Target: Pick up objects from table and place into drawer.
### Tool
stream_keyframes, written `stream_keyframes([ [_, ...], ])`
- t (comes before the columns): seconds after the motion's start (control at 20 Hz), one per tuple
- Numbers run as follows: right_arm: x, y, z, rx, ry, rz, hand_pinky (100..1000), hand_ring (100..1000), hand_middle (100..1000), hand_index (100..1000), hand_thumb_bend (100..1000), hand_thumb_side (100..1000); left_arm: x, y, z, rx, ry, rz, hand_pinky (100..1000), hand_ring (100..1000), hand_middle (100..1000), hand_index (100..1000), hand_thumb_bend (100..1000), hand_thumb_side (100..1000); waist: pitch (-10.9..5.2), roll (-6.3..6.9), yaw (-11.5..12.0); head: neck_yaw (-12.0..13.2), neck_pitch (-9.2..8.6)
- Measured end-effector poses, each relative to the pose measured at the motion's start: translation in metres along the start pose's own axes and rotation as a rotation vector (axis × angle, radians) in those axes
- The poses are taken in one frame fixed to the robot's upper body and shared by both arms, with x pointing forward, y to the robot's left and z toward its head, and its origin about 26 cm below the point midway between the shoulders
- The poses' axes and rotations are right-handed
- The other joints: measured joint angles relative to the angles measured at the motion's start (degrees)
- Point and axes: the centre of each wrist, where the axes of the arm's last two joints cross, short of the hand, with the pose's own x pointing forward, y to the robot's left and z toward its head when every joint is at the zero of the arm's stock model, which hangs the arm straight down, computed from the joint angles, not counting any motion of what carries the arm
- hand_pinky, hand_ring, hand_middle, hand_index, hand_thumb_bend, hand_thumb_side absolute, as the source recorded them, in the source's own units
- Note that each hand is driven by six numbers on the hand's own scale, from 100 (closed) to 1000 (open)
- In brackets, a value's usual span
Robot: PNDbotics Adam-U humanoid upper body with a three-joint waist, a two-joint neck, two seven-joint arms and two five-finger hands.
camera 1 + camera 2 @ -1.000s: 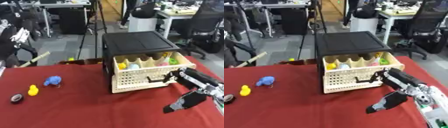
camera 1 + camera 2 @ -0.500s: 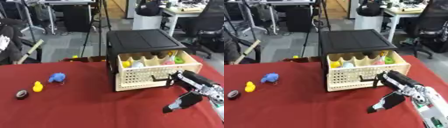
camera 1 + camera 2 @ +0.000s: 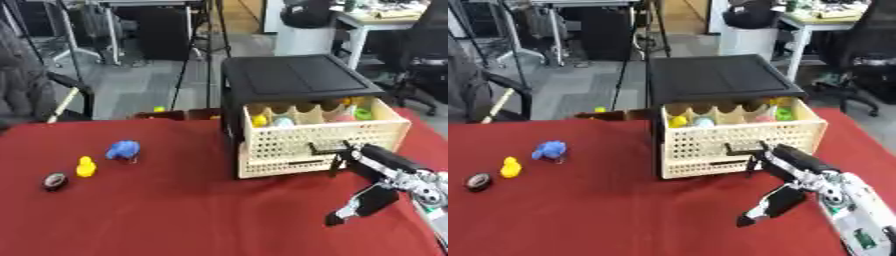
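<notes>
Left eye view: right robot hand point(image 3: 378, 167) at the open drawer point(image 3: 325, 142) front, fingers on its handle; whether they grip cannot be told.
Small coloured things inside are half hidden by the wall. Blue toy point(image 3: 123, 149), duck point(image 3: 85, 166) and dark disc point(image 3: 55, 181) lie on the red surface point(image 3: 175, 210).

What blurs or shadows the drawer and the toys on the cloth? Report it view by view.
Left eye view: soft all over; the drawer holes smear, the right hand at its front is fuzzy, its thumb casts a faint shadow on the red cloth. Right eye view: equally soft; the blue toy, yellow duck and dark round thing lack fine detail; no glare.
</notes>
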Motion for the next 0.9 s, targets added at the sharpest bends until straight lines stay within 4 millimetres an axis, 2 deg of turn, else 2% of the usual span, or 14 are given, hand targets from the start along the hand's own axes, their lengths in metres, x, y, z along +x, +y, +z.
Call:
stream_keyframes([
  [0.25, -0.01, 0.014, -0.006, 0.041, 0.05, -0.013, 159, 100, 100, 659, 1000, 412, 0.0, -0.004, 0.005, 0.007, 0.008, 0.019, 369, 412, 496, 779, 100, 661, 0.0, 0.37, 0.9, 0.0, 0.0],
  [0.5, -0.016, 0.016, -0.012, 0.036, 0.082, -0.007, 160, 100, 100, 679, 1000, 427, -0.002, -0.006, 0.01, 0.014, 0.022, 0.03, 367, 411, 495, 780, 100, 665, -0.02, 0.61, 1.4, 0.0, 0.0],
  [0.8, -0.015, 0.008, -0.015, -0.001, 0.086, 0.014, 156, 100, 100, 677, 1000, 483, -0.002, -0.006, 0.013, 0.014, 0.033, 0.032, 366, 410, 495, 782, 100, 669, -0.11, 0.58, 1.7, 0.0, 0.0],
  [0.85, -0.015, 0.006, -0.016, -0.008, 0.083, 0.017, 155, 100, 100, 674, 942, 557, -0.003, -0.006, 0.013, 0.013, 0.035, 0.032, 366, 410, 495, 782, 100, 670, -0.11, 0.54, 1.7, 0.0, 0.0],
  [0.9, -0.014, 0.004, -0.016, -0.015, 0.081, 0.021, 153, 100, 100, 669, 1000, 499, -0.003, -0.007, 0.014, 0.012, 0.037, 0.032, 365, 410, 495, 783, 100, 672, -0.12, 0.47, 1.7, 0.0, 0.0],
])
